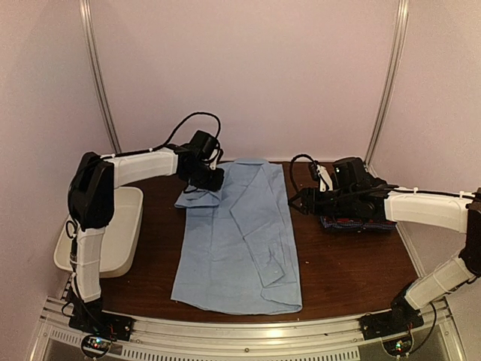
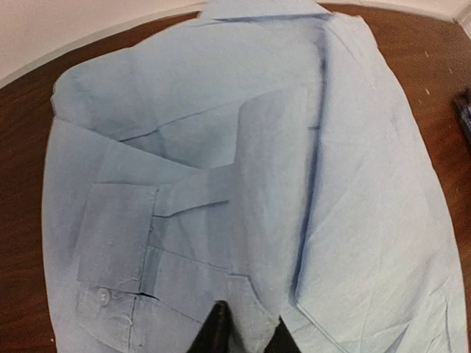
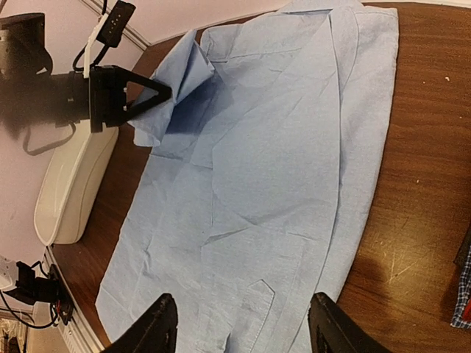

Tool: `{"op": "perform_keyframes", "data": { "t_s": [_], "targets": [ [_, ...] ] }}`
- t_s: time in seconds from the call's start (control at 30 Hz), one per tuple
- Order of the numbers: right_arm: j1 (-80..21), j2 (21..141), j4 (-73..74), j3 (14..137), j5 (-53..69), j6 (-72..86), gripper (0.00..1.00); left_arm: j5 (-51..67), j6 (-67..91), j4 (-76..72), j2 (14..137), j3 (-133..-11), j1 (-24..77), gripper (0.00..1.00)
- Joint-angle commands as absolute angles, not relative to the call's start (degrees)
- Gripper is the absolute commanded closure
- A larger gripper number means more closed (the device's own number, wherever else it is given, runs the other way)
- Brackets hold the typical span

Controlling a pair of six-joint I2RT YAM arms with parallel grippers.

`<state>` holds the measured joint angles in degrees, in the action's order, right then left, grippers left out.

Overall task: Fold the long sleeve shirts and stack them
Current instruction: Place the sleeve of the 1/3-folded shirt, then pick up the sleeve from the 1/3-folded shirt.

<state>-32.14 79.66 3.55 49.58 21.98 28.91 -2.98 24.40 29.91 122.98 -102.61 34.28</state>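
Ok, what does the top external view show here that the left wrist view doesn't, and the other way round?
Only the top external view: the white plastic tub at the table's left edge, and the right gripper.

Only the left wrist view: the small white button on the sleeve cuff, and the fingertips of the left gripper with cloth between them.

Both: the light blue collared cloth shirt lying on the brown wooden table, and the folded checked shirt stack, which is only a sliver at the wrist view's right edge.
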Motion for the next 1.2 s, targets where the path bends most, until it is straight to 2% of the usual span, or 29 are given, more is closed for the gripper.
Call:
{"op": "perform_keyframes", "data": {
  "t_s": [0.0,0.1,0.2,0.43,0.83,1.0,1.17],
  "targets": [
    [-32.5,79.9,2.0,48.5,20.5,29.5,0.38,2.4,23.1,25.2,119.8,-98.6,37.4,0.68],
    [-32.5,79.8,2.2,48.3,20.2,29.4,0.38,4.1,23.5,24.9,118.6,-96.6,38.1,0.45],
    [-32.5,79.9,2.4,48.4,19.8,29.2,0.38,4.5,24.6,23.0,115.7,-93.9,38.1,0.36],
    [-32.5,80.8,2.3,48.8,19.9,29.1,0.38,-2.3,30.3,25.1,114.6,-93.1,34.2,0.35],
    [-32.5,80.4,3.3,48.8,19.8,28.7,0.38,7.5,30.0,23.1,121.2,-92.3,23.3,0.4],
    [-32.5,80.2,3.6,48.7,19.8,28.5,0.38,11.5,27.8,22.3,124.0,-93.9,22.1,0.41],
    [-32.5,80.2,3.5,48.6,19.9,28.6,0.38,9.9,27.5,23.6,126.6,-96.2,22.1,0.41]
  ]
}}
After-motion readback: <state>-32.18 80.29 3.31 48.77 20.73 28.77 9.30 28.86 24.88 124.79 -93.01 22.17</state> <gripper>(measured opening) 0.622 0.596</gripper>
